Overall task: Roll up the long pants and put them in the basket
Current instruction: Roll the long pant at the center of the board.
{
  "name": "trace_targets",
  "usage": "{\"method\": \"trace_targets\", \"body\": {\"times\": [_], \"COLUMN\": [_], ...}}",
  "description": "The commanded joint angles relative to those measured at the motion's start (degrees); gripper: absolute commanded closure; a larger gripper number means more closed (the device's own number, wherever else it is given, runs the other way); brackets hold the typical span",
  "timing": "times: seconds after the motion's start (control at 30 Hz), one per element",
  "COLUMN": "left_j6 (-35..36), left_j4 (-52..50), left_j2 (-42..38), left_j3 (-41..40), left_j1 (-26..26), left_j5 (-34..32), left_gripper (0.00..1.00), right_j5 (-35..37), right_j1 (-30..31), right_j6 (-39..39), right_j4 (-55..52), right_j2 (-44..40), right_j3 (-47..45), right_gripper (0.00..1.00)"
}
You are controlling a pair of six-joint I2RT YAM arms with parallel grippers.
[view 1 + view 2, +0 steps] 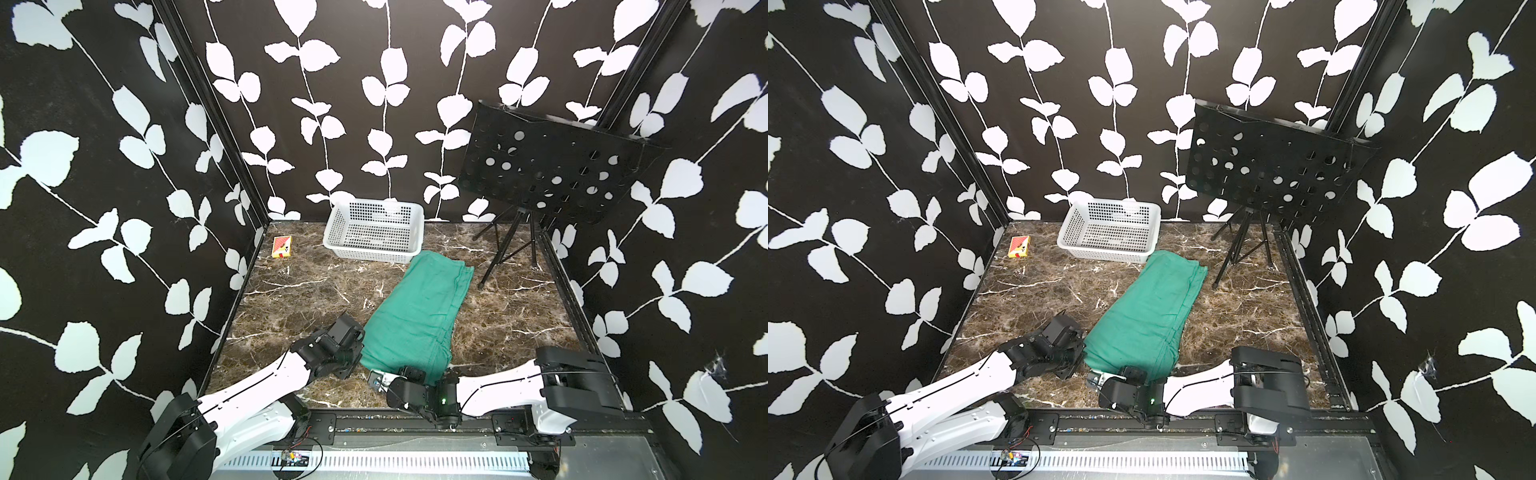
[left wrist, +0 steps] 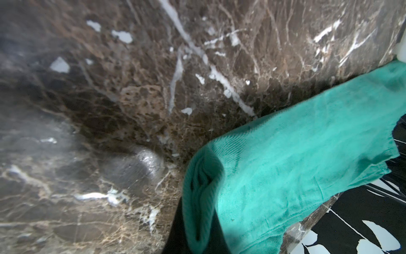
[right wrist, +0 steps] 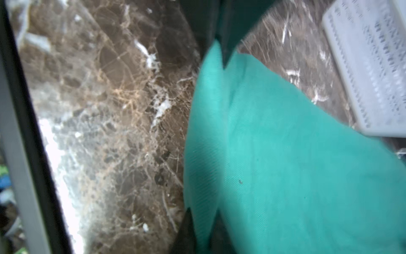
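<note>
A brown marble-patterned tabletop forms the floor of the cell. On it, right of centre, lie the long pants, a teal-green pair of soft cotton trousers folded into one long band. The band runs from the near edge by the arms back to the basket's front wall; whether it touches the wall cannot be told. A black perforated metal music stand on a tripod stands in the far right corner. A white slotted plastic basket sits against the back wall. The left gripper is at the band's near left corner; in the left wrist view its dark fingers are clenched on a doubled fold of the cloth. The right gripper is at the band's near end; in the right wrist view its dark fingers are pinched together with a thin ridge of green cloth between them. A small red and yellow card box lies at the far left, well apart from the pants
</note>
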Motion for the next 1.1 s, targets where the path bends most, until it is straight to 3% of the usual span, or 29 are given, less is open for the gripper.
{"method": "trace_targets", "body": {"times": [0.0, 0.13, 0.23, 0.37, 0.53, 0.77, 0.93, 1.07], "left_j6": [-0.7, 3.3, 6.8, 11.0, 13.8, 18.7, 23.4, 22.0], "left_j4": [-3.9, -7.5, -9.5, -7.5, -6.2, 4.1, 6.0, 10.8], "left_j2": [-1.6, -6.8, -12.2, -18.6, -23.3, -18.6, -10.5, -4.6], "left_j3": [1.1, 2.7, 2.7, -0.7, -4.3, -7.7, -4.2, -4.5], "left_j1": [0.1, 0.1, 0.1, 0.1, 0.1, 0.1, 0.0, 0.0], "left_j5": [-1.6, -6.1, -8.7, -6.3, -0.2, 9.7, 10.3, 11.2], "left_gripper": [1.0, 0.7, 0.61, 0.59, 0.61, 0.62, 0.51, 0.42], "right_j5": [-1.9, -5.3, -12.7, -32.5, -45.9, -58.9, -65.5, -66.8], "right_j1": [-0.2, -2.7, -6.4, -13.1, -20.3, -28.2, -32.5, -34.1], "right_j6": [1.6, 12.8, 19.5, 22.5, 26.0, 30.3, 32.4, 34.1], "right_j4": [1.3, -12.4, -19.1, -17.7, -14.4, -9.2, -7.1, -6.2], "right_j2": [-0.6, -1.8, -1.7, -1.7, -1.7, 1.0, 3.7, 4.3], "right_j3": [-1.6, 3.8, 6.3, 5.7, 3.8, 1.9, 1.9, 1.7], "right_gripper": [1.0, 1.0, 1.0, 1.0, 1.0, 1.0, 1.0, 1.0]}}
